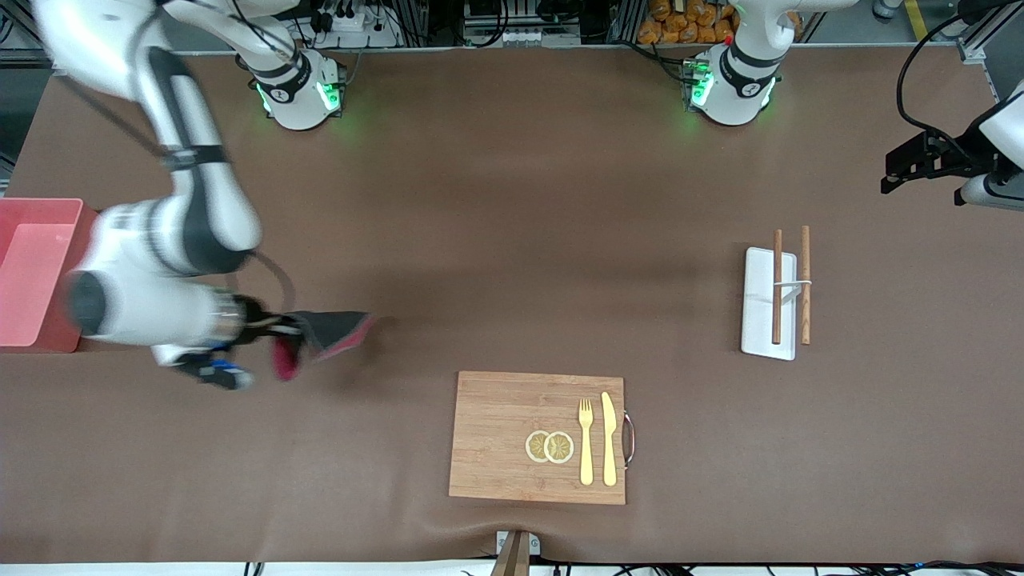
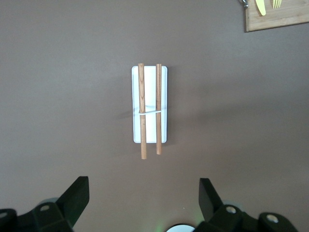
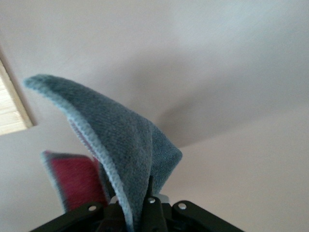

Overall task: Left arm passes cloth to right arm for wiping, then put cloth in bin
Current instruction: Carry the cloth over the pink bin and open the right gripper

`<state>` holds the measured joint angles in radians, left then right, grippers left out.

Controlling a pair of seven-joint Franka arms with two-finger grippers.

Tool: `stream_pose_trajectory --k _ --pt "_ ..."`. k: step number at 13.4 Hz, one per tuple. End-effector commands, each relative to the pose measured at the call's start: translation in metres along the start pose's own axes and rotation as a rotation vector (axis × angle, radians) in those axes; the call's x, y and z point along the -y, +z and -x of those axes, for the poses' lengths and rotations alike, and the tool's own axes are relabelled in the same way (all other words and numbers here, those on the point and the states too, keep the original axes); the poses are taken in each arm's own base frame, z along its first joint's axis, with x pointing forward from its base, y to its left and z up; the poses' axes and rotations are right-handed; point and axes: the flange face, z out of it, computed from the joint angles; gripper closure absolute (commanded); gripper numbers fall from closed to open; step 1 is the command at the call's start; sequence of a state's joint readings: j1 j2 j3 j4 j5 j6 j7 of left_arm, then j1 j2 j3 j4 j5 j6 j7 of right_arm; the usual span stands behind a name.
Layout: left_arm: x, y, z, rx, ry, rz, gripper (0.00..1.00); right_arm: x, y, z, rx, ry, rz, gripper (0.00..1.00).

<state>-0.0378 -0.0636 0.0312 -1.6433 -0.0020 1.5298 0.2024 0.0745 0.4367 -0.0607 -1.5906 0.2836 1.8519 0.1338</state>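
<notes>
The right gripper (image 1: pixel 268 332) is clamped on the cloth (image 1: pixel 332 332), which hangs from its fingers well above the table (image 1: pixel 512 240), so the handover is judged complete; whether wiping is finished cannot be told, and the drop into the bin (image 1: pixel 36 272), near this gripper at the right arm's end, remains. Counted outward from the gripper: one cloth, one bin, one cutting board (image 1: pixel 538 436), one white tray (image 1: pixel 768 304) with two wooden sticks (image 1: pixel 777 286). The left gripper (image 2: pixel 140 200) waits with fingers apart and empty, over the table near that tray.

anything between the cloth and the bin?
Only the right arm's own forearm. The right gripper, shut on the cloth, hangs over bare table beside the bin, as the front view shows. Left gripper waits open.
</notes>
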Motion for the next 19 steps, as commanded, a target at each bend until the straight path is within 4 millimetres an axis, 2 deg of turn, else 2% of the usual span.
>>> stream_pose_trajectory --k 1,3,5,7,9,11,13,14,16,17,18,19 --pt "-0.017 -0.010 -0.008 -0.001 0.030 -0.053 0.00 -0.082 -0.058 -0.001 -0.031 -0.146 -0.048 1.00" --pt "-0.023 -0.010 -0.014 -0.008 -0.100 -0.054 0.00 -0.152 -0.104 -0.002 -0.041 -0.247 0.000 1.00" --pt "-0.031 -0.011 -0.015 -0.010 -0.117 -0.053 0.00 -0.216 -0.154 0.005 -0.064 -0.331 0.060 1.00" --pt "-0.035 -0.013 -0.016 -0.018 -0.111 -0.057 0.00 -0.267 -0.192 0.018 -0.081 -0.426 0.131 1.00" --pt "-0.045 -0.013 -0.017 -0.019 -0.092 -0.065 0.00 -0.314 -0.213 0.028 -0.069 -0.542 0.230 1.00" --pt "-0.041 -0.014 -0.017 -0.021 -0.098 -0.066 0.00 -0.365 -0.214 0.036 -0.045 -0.580 0.276 1.00" --pt "-0.037 -0.014 -0.017 -0.022 -0.107 -0.063 0.00 -0.416 -0.214 0.029 -0.068 -0.679 0.410 1.00" --pt "-0.037 -0.014 -0.017 -0.021 -0.107 -0.061 0.00 -0.452 -0.202 0.024 -0.092 -0.707 0.438 1.00" --pt "-0.037 -0.015 -0.016 -0.024 -0.107 -0.065 0.00 -0.489 -0.162 0.010 -0.092 -0.707 0.430 1.00" --pt "-0.037 -0.014 -0.016 -0.022 -0.107 -0.066 0.00 -0.509 -0.134 0.005 -0.075 -0.692 0.395 1.00" --pt "-0.036 -0.015 -0.016 -0.023 -0.109 -0.068 0.00 -0.521 -0.108 -0.001 -0.088 -0.679 0.356 1.00" --pt "-0.035 -0.015 -0.016 -0.023 -0.109 -0.069 0.00 -0.528 -0.084 -0.007 -0.107 -0.666 0.303 0.91"
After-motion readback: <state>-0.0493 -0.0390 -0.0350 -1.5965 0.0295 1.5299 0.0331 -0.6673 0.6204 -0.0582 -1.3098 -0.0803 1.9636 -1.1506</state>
